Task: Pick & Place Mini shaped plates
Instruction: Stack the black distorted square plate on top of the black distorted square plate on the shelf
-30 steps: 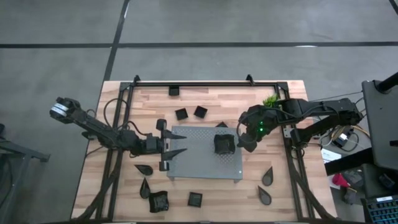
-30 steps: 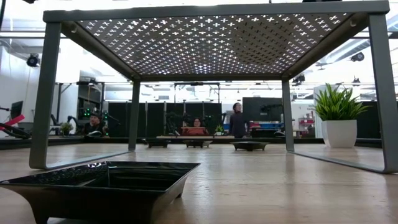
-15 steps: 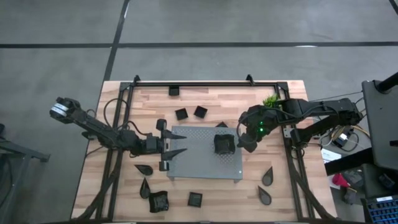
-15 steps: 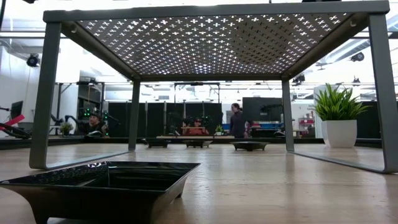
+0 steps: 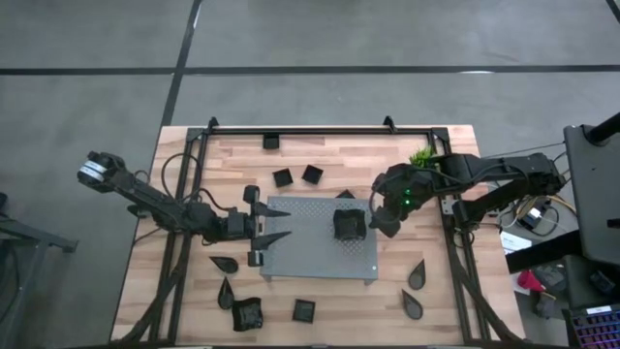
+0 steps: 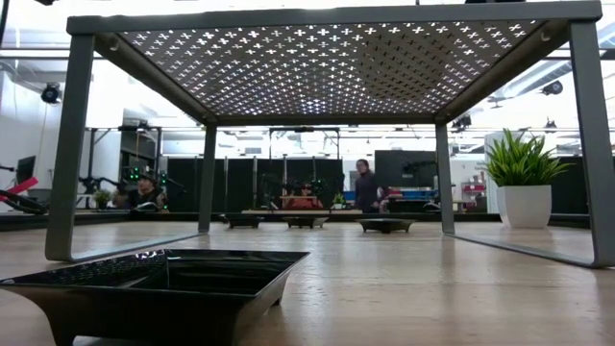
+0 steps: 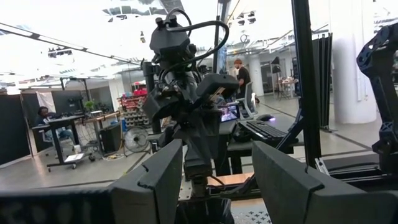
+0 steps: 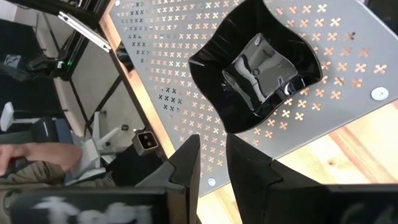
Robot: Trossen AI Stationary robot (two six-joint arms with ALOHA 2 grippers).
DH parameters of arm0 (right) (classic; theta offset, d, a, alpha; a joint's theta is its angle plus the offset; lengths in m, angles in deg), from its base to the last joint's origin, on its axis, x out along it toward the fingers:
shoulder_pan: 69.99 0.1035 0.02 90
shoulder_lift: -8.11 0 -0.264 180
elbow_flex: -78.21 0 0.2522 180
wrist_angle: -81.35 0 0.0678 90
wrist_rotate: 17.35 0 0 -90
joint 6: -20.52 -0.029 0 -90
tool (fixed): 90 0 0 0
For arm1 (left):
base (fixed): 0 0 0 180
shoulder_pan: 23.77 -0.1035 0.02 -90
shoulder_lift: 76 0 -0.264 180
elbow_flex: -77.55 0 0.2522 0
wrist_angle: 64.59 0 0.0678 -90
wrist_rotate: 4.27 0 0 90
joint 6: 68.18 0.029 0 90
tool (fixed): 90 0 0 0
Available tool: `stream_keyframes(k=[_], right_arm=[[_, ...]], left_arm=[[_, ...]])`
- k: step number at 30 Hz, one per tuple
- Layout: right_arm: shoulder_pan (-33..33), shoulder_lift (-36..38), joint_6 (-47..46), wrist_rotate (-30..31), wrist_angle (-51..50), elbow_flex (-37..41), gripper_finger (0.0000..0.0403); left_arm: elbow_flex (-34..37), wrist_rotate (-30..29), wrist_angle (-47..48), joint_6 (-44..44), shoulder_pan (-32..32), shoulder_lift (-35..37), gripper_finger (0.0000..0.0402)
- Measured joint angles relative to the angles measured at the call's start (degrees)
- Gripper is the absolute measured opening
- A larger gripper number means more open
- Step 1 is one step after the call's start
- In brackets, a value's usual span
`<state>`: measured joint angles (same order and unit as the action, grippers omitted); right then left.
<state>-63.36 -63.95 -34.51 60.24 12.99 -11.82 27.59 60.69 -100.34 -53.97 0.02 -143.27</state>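
Note:
A wavy-edged black plate (image 5: 349, 225) (image 8: 255, 65) rests flat by its base on the grey perforated board (image 5: 310, 254). My right gripper (image 5: 376, 225) (image 8: 212, 142) hovers just off the plate's right side, fingers a narrow gap apart, holding nothing. My left gripper (image 5: 281, 224) (image 7: 214, 168) stands open over the board's left edge, pointing toward the table's right. Other small black plates lie on the wood: squares (image 5: 282, 177) (image 5: 304, 311), teardrops (image 5: 224, 263) (image 5: 417, 275), a wavy one (image 5: 247, 313). One dish (image 6: 159, 279) sits at the board's far edge.
The green potted plant (image 5: 423, 155) (image 6: 524, 178) stands behind my right arm near the table's far right. The board stands on four legs (image 6: 72, 144) above the wood. A black frame rail (image 5: 300, 129) runs along the far edge. People show in the room beyond.

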Motion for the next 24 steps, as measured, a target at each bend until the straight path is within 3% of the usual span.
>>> stream_keyframes(k=[6, 11, 15, 20, 24], right_arm=[[1.4, 0.8, 3.8, 0.3, 1.1, -0.3, 0.0068], [4.7, 0.8, 7.7, 4.2, 2.4, -0.3, 0.0070], [7.0, 0.8, 12.6, 8.1, 8.2, -0.3, 0.0064], [10.3, 0.8, 23.1, 8.3, 15.4, -0.3, 0.0061], [12.8, 0.8, 28.3, 12.0, 18.1, 0.4, 0.0063]], left_arm=[[0.0, 0.6, -0.4, -3.4, 0.0, 0.0, 0.0191], [0.0, 7.0, -3.1, -5.6, 0.0, 0.0, 0.0191], [0.0, 11.0, -3.5, -5.9, 0.0, 0.0, 0.0191], [0.0, 11.7, -2.2, -9.6, 0.0, 0.0, 0.0191], [0.0, 12.4, -2.4, -11.3, 0.0, 0.0, 0.0191]])
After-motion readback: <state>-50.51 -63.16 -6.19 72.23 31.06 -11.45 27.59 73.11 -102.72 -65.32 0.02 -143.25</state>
